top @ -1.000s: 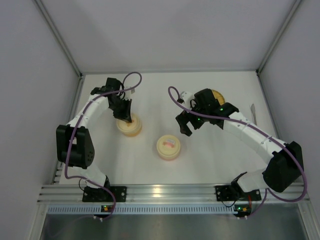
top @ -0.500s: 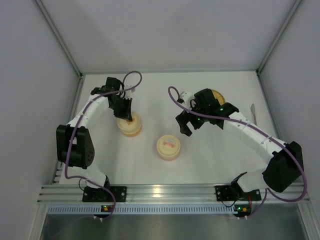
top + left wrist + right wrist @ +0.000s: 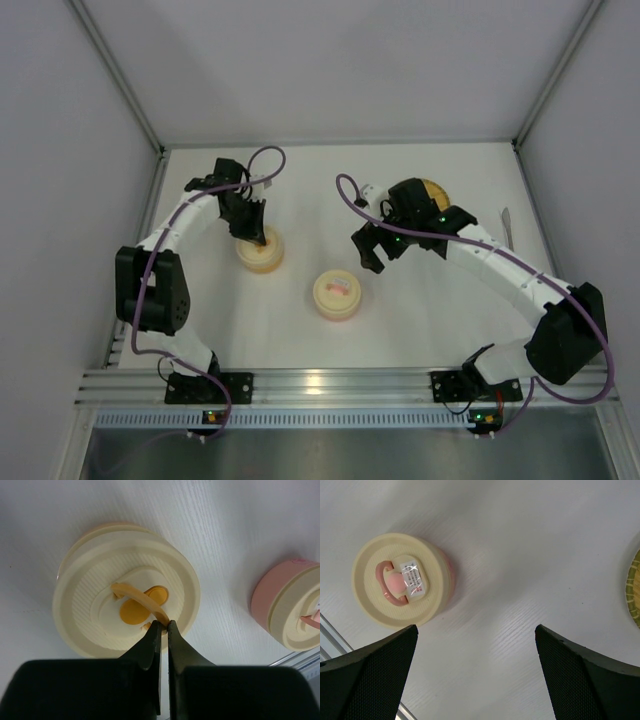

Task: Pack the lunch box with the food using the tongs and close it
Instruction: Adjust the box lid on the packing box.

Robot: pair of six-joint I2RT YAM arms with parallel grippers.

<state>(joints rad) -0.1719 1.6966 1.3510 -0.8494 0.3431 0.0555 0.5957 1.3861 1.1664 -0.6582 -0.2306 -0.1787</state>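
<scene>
Two round lunch boxes with cream lids stand on the table: an orange one at the left and a pink one in the middle. My left gripper is shut on the thin orange handle strap atop the orange box's lid. My right gripper hangs open over bare table, to the right of the pink box, with nothing between its fingers. The tongs lie by the right wall. The food is hidden.
A round woven plate sits at the back right, mostly covered by my right arm; its rim shows at the edge of the right wrist view. The pink box stands close to the orange one. White walls enclose the table.
The left arm's elbow has edged slightly to the right while its gripper stays on the lid's handle. The right arm has not moved.
</scene>
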